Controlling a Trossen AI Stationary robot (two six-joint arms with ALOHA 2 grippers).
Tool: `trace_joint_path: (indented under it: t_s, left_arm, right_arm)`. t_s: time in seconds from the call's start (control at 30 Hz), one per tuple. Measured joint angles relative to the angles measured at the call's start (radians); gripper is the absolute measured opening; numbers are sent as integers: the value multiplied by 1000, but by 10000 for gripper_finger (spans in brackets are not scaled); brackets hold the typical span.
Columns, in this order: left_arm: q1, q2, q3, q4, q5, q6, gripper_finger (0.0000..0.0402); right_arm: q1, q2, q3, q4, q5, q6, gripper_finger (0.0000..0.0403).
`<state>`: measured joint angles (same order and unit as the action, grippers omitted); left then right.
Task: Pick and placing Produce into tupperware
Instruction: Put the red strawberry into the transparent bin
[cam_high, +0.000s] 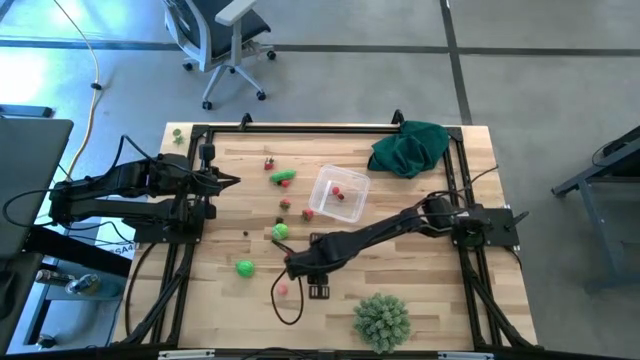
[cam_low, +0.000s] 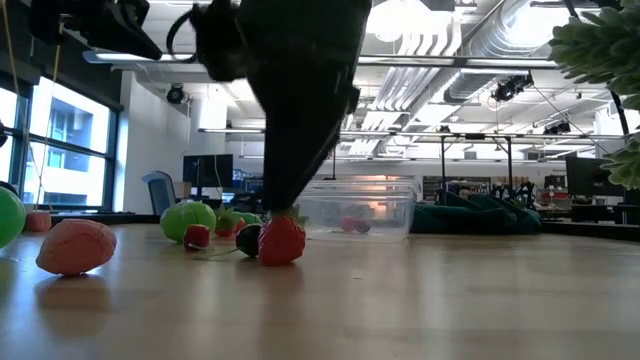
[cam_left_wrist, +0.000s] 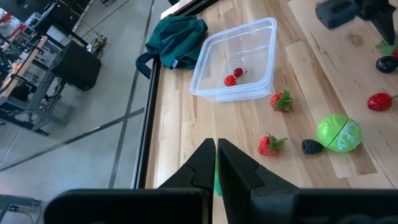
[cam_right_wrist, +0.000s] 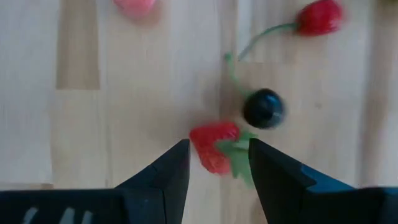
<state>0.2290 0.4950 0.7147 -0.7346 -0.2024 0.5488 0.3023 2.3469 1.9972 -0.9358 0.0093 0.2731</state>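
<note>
Right now the right gripper (cam_right_wrist: 219, 163) hangs low over the middle of the surface (cam_high: 440, 290), toward its front edge, with its jaws spread and a strawberry (cam_right_wrist: 214, 146) lying between them, not yet held. The berry sits off-centre, nearer one finger, with its green leaf cap toward the other, so a closing pinch could catch the cap alone, or roll the fruit out sideways. A dark berry (cam_right_wrist: 263, 108) and a stemmed cherry (cam_right_wrist: 319, 17) lie just beside it; a finger could nudge either one, or snag the stem, and scatter the pieces. A pink piece (cam_low: 76, 246) lies a little further off. The tupperware (cam_high: 338, 193) stands toward the back of the surface, near the green cloth (cam_high: 410, 147), already holding a couple of red pieces; a weak grip could drop the strawberry on the way across, and a low approach could bump the container's rim and shift it. The left gripper (cam_left_wrist: 216, 163) is clenched on nothing and waits near the left edge, well clear.
</note>
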Motion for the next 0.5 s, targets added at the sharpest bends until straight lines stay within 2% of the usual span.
trace_joint_path:
  t_s: [0.5]
  left_arm:
    - [0,0,0,0,0,0,10]
  right_arm:
    - [-1,22,0,-21,-19,-20,156]
